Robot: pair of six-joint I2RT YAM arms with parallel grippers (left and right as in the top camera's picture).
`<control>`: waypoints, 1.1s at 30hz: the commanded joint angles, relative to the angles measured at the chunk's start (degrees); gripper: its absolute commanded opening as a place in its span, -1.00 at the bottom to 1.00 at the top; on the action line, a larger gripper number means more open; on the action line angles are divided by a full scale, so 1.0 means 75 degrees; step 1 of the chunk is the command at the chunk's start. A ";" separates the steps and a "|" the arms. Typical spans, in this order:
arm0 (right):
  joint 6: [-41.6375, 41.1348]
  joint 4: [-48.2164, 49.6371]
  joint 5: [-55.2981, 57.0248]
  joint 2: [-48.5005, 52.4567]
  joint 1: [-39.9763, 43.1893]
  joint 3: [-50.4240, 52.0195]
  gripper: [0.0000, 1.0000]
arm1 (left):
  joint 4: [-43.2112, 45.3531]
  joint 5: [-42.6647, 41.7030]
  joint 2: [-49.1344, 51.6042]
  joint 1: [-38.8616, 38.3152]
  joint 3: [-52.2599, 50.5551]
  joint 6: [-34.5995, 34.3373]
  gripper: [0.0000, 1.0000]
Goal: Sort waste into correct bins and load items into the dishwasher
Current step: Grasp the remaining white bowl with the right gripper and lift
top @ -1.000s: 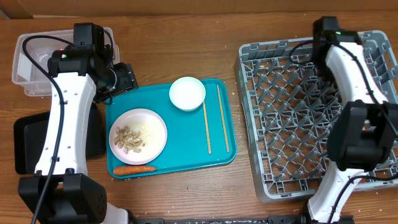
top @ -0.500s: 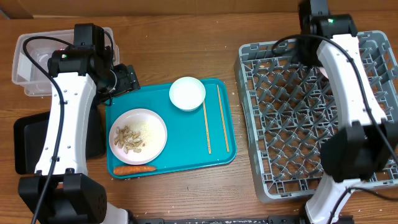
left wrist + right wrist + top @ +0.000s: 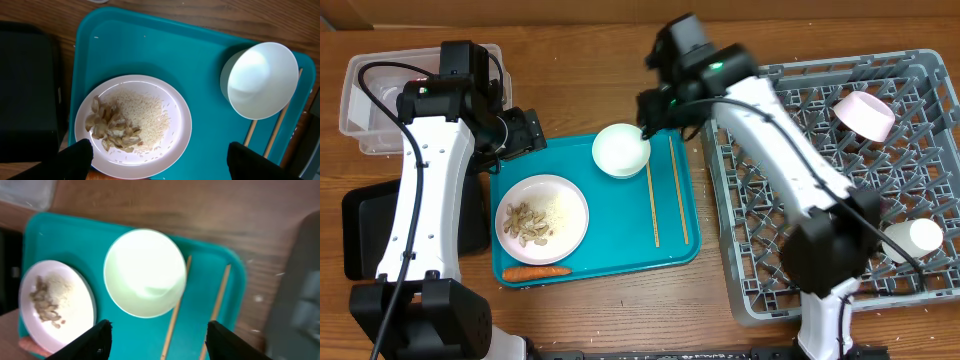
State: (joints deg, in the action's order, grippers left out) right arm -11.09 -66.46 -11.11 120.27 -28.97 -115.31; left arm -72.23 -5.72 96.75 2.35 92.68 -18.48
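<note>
Bowl point(image 3: 145, 272) sits on tray point(image 3: 60, 235) beneath right gripper point(image 3: 157, 339), jaws parted.

The tray point(image 3: 615, 225) was teal, the bowl point(image 3: 621, 150) white, the carrot point(image 3: 535, 271) orange, and the rack point(image 3: 760, 240) grey with a lattice.

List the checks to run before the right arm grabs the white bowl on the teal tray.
1. Right gripper open: ok, fingers spread wide.
2. White bowl upright and empty: ok.
3. Bowl lined up between the fingers: ok, roughly.
4. Chopsticks clear of the bowl: cannot tell; the nearer stick runs right at its rim.
5. Dish rack has bare floor: ok.
6. Left gripper away from the bowl: ok, at the opposite side of the teal tray.
</note>
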 commanded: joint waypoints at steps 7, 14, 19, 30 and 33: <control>-0.0935 0.0280 0.0271 0.1539 -0.0128 0.0079 -0.04 | -0.0047 0.0050 -0.0117 -0.0003 0.0149 0.0067 0.75; -0.0933 0.0603 0.0265 0.1769 -0.0128 0.0050 -0.76 | -0.0099 0.0050 -0.0117 -0.0003 0.0149 0.0096 0.75; -0.0924 0.0221 0.0289 0.1749 -0.0055 -0.0152 -0.92 | -0.0105 0.0052 -0.0117 -0.0003 0.0149 0.0096 0.76; -0.0930 -0.1920 0.3789 -0.0044 0.0898 -0.2629 -0.92 | -0.0108 0.0175 -0.0117 -0.0003 0.0149 0.0236 0.75; -0.1029 -0.2256 0.5173 -0.0612 0.1180 -0.2629 -0.92 | -0.0111 0.0283 -0.0117 -0.0003 0.0149 0.0239 0.75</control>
State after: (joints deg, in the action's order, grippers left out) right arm -18.00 -81.38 10.31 124.22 -22.15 -132.40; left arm -72.88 -5.23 96.75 2.35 92.68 -17.85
